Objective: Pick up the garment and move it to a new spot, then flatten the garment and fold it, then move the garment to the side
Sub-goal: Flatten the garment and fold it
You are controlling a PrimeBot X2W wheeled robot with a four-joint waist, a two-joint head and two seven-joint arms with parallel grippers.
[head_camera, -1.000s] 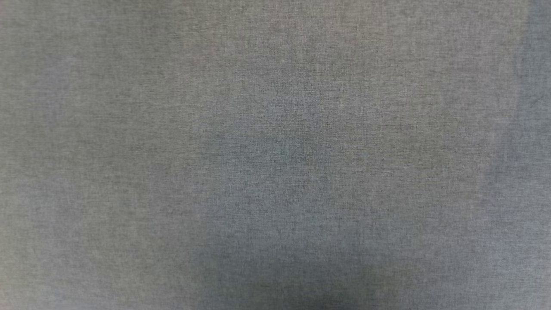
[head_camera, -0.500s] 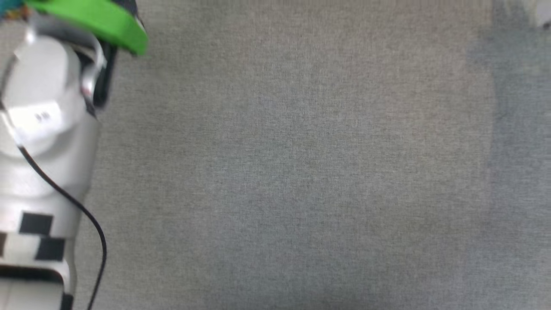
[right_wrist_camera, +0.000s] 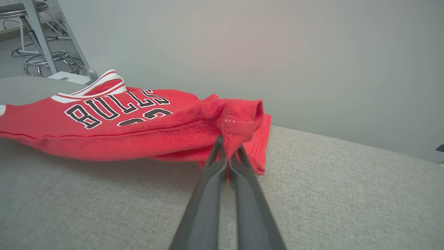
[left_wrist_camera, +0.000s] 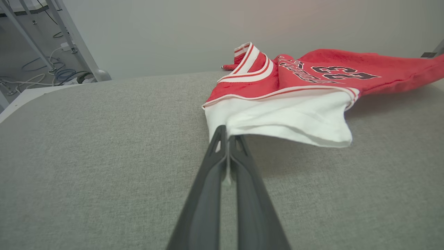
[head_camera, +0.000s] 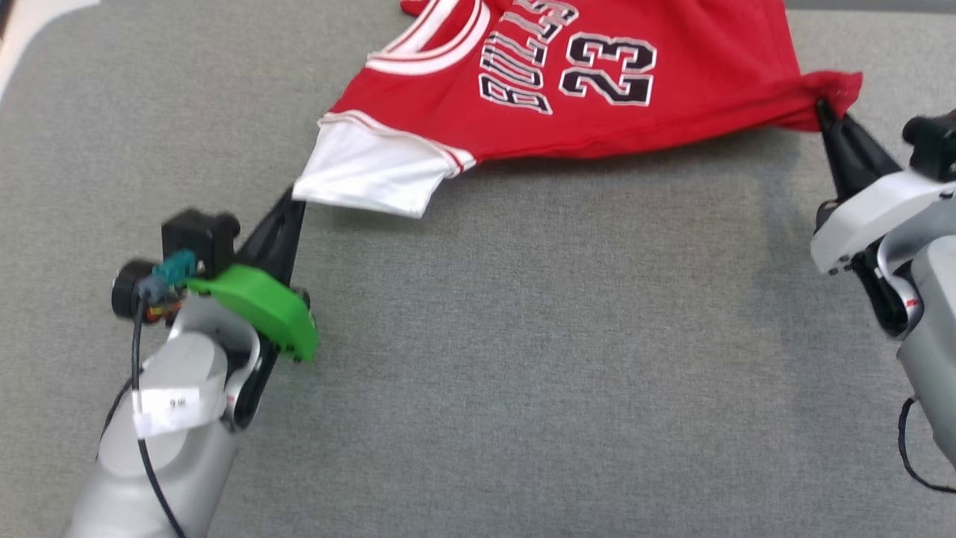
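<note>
The garment (head_camera: 597, 97), a red jersey T-shirt with white sleeves and a black "BULLS 23" print, hangs stretched just above the grey cloth surface (head_camera: 523, 336) at the top of the head view. My left gripper (head_camera: 296, 200) is shut on the corner of the white sleeve (left_wrist_camera: 277, 118). At the right, my right gripper (head_camera: 824, 108) is shut on a bunched red hem corner (right_wrist_camera: 242, 118). In the left wrist view the left gripper (left_wrist_camera: 227, 133) pinches the sleeve edge; in the right wrist view the right gripper (right_wrist_camera: 227, 146) pinches red fabric. The garment's far part is cut off by the head view's top edge.
The grey surface has a rounded corner at the far left (head_camera: 45, 22). Beyond it, metal frame legs (left_wrist_camera: 69, 38) and floor cables (left_wrist_camera: 52, 73) stand by a pale wall. A stool base (right_wrist_camera: 48, 59) shows at far left of the right wrist view.
The head camera has swung: earlier it showed bare grey cloth, then the left forearm at the left edge; now both grippers and the garment are in view.
</note>
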